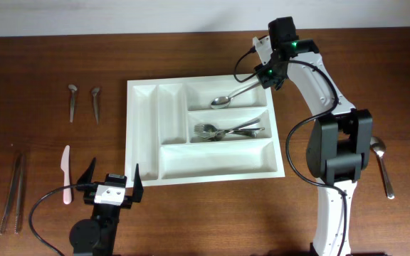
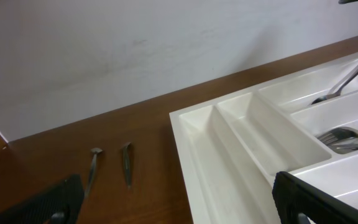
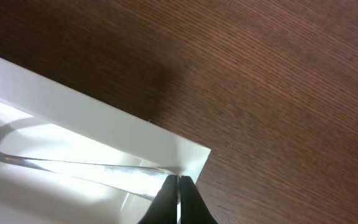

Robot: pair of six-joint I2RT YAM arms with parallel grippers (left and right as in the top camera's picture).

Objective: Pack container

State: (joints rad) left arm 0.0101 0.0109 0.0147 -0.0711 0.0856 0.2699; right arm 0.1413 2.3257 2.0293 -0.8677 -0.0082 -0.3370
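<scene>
White plastic, moulded thin: the tray (image 1: pixel 142 135) lies flat at the middle of the wooden table (image 1: pixel 48 57). Its two narrow compartments and its nearest long one are bare, and forks (image 1: pixel 223 131) are heaped in the middle long one. At its far right corner the right gripper (image 1: pixel 267 77) is pinched tight on the very end of a spoon (image 1: pixel 221 102), whose handle crosses the rim while the bowl rests in the farthest long compartment. The left gripper (image 1: pixel 112 174) hangs spread wide and empty just off the tray's near left corner. To an onlooker the tray looks light for its size and stiff enough to keep its shape, though the walls seem thin enough to flex. Its smooth base would likely slide on the wood if a utensil or a finger pushed against a wall. The outer rim or one of the upright dividers looks the natural place to take it, with a pinch over the edge rather than a grip across the body, which is far wider than either gripper. The spoon is the opposite sort: hard, slim, slick steel, apt to swivel when held by its tip alone. A pale pink knife (image 1: pixel 66 163) lies on the table left of the tray, a second spoon (image 1: pixel 381 153) well off to the right.
</scene>
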